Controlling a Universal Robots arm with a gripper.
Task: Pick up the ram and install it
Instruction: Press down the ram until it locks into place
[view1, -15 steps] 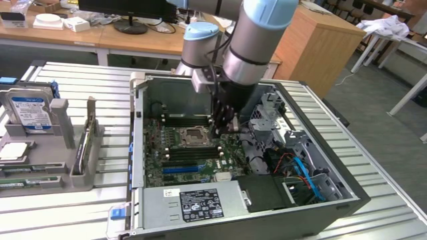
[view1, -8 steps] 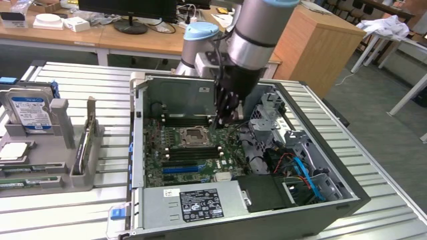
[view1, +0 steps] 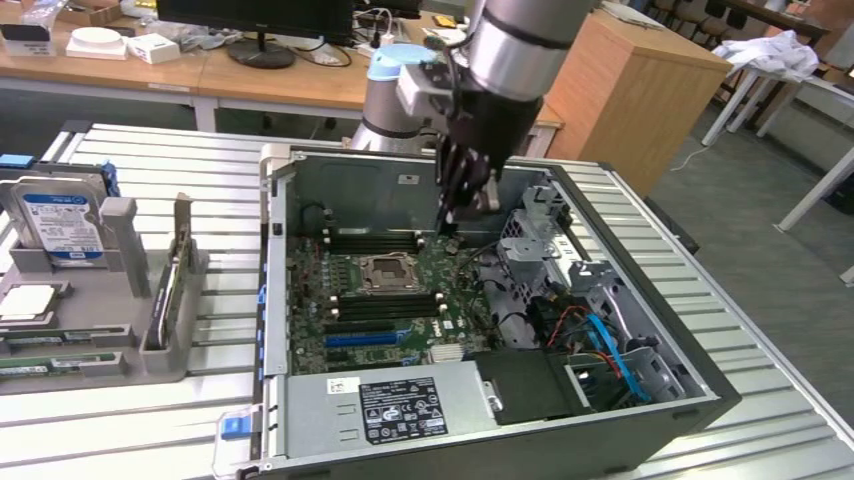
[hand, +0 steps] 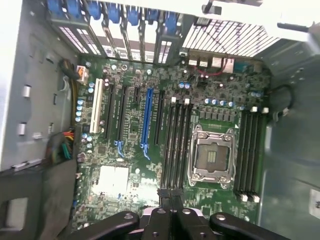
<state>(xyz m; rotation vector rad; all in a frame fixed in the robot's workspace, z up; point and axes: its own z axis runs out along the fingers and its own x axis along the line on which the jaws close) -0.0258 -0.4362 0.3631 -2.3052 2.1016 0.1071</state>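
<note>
My gripper hangs inside the open computer case, over the middle of the board, by the near bank of black memory slots. In the wrist view the two fingertips are pressed together on nothing. My gripper hovers over the motherboard beside the slots next to the bare CPU socket. A second bank of slots lies on the socket's other side. Every slot I see stands empty.
A grey rack at the exterior view's left holds a hard drive and a thin upright board. Drive cages and cables crowd the case's right side. The power supply fills its near end. Desks stand behind.
</note>
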